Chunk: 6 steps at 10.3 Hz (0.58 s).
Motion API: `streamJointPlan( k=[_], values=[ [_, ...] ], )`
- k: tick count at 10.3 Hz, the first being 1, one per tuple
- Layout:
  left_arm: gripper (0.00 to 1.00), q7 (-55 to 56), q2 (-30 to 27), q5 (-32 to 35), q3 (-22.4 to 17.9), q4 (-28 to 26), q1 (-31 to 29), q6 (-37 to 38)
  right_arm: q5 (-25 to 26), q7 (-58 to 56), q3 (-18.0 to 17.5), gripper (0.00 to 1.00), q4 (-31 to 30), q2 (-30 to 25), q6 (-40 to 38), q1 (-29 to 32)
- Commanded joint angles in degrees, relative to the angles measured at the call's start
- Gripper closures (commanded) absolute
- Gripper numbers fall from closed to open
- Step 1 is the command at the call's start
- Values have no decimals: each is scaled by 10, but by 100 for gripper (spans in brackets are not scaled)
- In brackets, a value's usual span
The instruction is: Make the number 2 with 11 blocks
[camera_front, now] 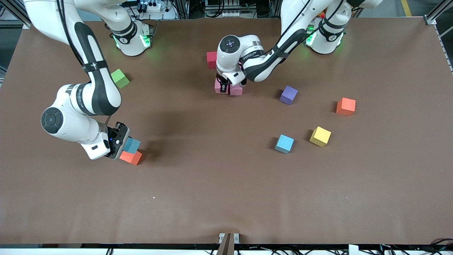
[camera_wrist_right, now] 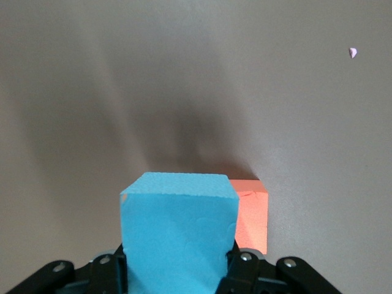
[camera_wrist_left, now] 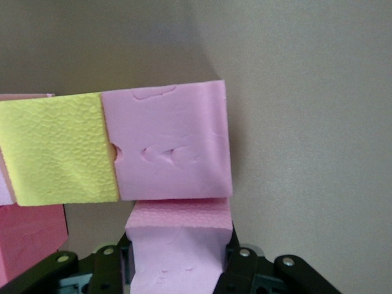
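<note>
My left gripper [camera_front: 223,86] is shut on a pink block [camera_wrist_left: 177,257] low at the table's middle. That block touches another pink block [camera_wrist_left: 168,144], which sits in a row with a yellow block [camera_wrist_left: 58,150]; a red block [camera_wrist_left: 30,239] lies beside them. In the front view I see two pink blocks [camera_front: 236,90] and a red block [camera_front: 211,59] by the left arm's wrist, which hides the yellow one. My right gripper [camera_front: 124,143] is shut on a light blue block [camera_wrist_right: 177,233], close beside an orange-red block [camera_wrist_right: 251,214] toward the right arm's end of the table.
Loose blocks lie toward the left arm's end: purple [camera_front: 288,95], orange [camera_front: 345,106], yellow [camera_front: 320,136] and light blue [camera_front: 284,143]. A lime-green cube [camera_front: 120,78] sits near the right arm's base. A tiny pink crumb [camera_wrist_right: 353,52] lies on the brown table [camera_front: 226,198].
</note>
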<state>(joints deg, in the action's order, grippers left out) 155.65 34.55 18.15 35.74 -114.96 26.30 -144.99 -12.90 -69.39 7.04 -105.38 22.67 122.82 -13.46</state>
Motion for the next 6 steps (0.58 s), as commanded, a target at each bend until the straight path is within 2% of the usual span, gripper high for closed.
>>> streamJointPlan(
  k=[1, 4, 6],
  values=[
    [100, 41, -20, 14, 2, -21, -4, -12, 22, 38, -49, 100, 4, -5, -14, 32],
    [100, 41, -21, 14, 2, -25, -5, -12, 40, 41, -71, 100, 4, -6, -16, 33],
    [100, 41, -28, 14, 2, -32, -6, -13, 97, 41, -100, 100, 4, -6, -18, 42]
  ],
)
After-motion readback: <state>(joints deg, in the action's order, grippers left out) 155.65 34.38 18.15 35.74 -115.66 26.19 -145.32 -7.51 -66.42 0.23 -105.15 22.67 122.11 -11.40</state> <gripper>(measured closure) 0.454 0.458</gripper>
